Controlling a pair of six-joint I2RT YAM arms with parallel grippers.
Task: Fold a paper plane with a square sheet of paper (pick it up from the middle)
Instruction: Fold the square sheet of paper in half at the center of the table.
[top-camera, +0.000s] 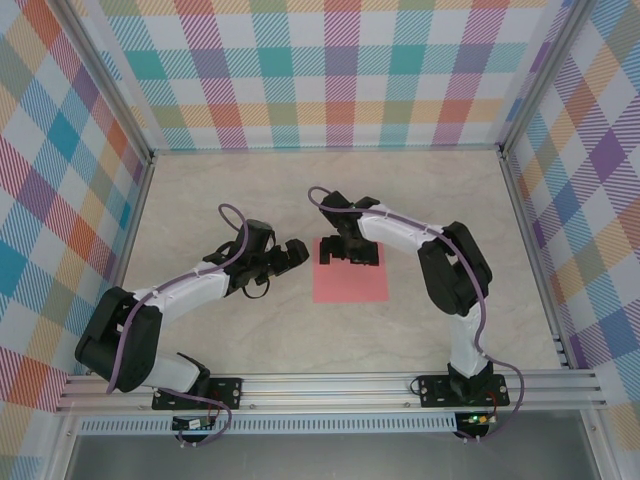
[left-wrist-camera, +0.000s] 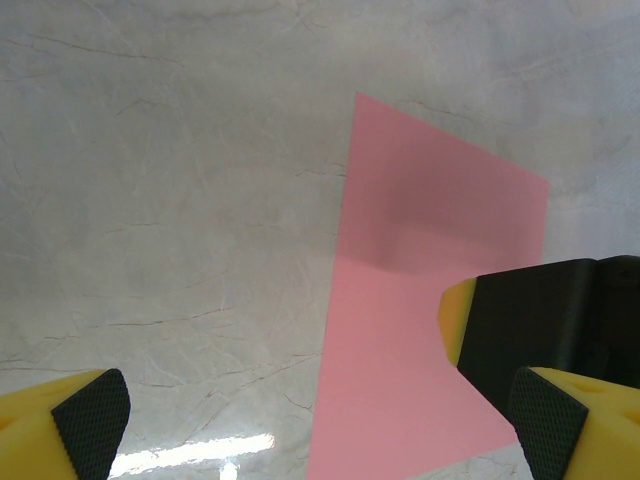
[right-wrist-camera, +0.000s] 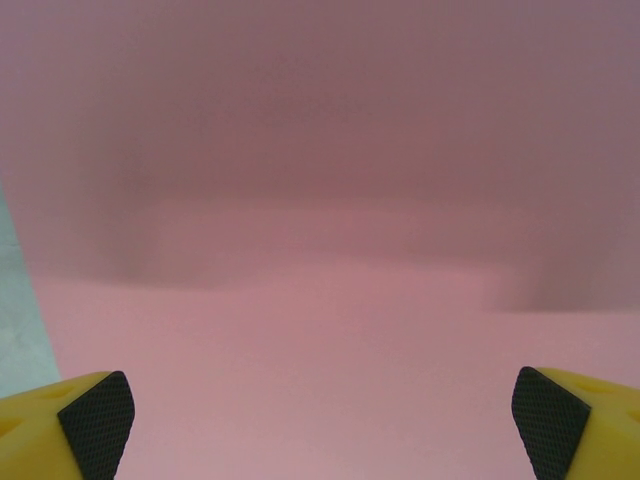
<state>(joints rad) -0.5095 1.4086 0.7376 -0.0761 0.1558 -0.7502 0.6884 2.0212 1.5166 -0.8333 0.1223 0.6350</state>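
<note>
Currently both claws gape empty: the right claw hangs over the square sheet of paper, which lies flat on the counter, and the left claw is beside it. The right should centre on the sheet's middle before pinching.

Plaid-walled booth around a pale marbled tabletop.
Pastel checked wall panels stand on the far, left and right sides; an aluminium rail spans the near edge.

Square sheet of paper lies on table, under right end effector.
</note>
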